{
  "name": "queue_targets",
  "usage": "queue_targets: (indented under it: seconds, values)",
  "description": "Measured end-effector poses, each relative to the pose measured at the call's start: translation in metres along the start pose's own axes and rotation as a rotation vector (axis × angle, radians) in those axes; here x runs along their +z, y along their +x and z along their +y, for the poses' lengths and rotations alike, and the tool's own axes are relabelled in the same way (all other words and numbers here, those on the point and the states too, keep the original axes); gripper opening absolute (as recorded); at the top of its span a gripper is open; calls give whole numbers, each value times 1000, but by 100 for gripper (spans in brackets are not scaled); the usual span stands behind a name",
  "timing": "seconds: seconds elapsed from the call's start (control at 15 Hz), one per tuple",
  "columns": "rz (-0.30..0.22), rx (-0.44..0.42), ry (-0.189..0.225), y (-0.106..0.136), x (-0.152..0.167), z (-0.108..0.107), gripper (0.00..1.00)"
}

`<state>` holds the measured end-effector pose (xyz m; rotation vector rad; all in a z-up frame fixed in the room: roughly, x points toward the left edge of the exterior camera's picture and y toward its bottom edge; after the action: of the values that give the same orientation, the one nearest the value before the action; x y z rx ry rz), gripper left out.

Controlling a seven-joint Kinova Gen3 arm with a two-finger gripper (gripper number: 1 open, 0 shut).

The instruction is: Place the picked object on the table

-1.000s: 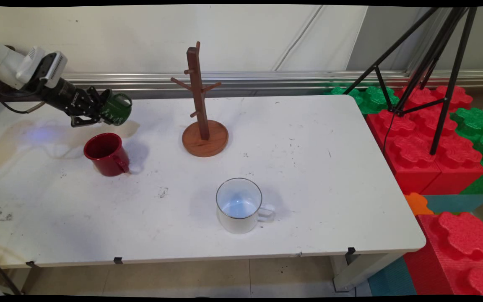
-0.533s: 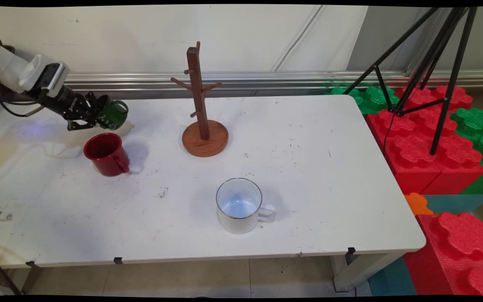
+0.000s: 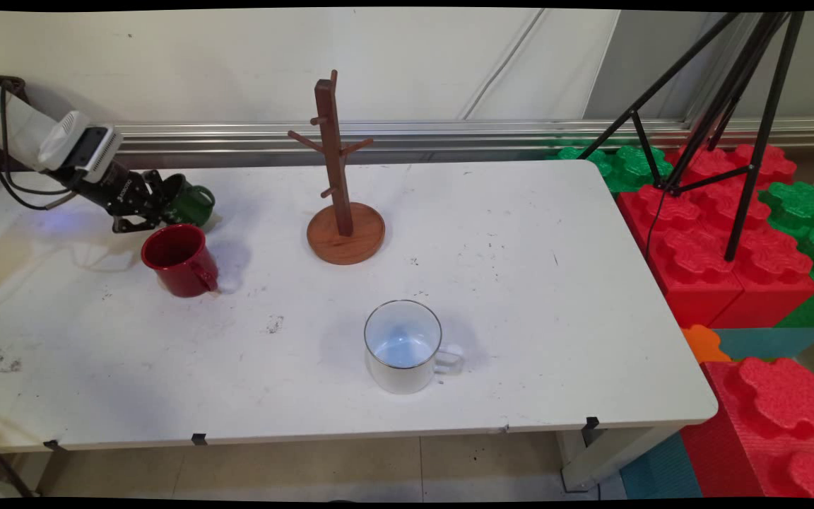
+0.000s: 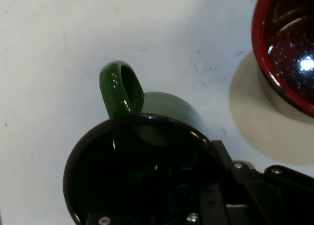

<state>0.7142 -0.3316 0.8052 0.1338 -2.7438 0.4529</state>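
Gripper (image 3: 160,205) clamps green mug (image 3: 188,201); fingertips hidden.

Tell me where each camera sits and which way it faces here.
Main view: fixed above the table's near side, looking down across it to the wall; shows the white arm and gripper shut on the green mug.
Hand view: on the hand, looking along the gripper into the green mug, table beneath; only black linkage shows.
Shared: green mug, red mug, table.
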Motion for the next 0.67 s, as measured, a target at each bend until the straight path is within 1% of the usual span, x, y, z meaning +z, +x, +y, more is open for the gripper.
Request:
queue_targets:
  seconds: [0.67]
  values:
    - [-5,18,-18,3,17,6,0]
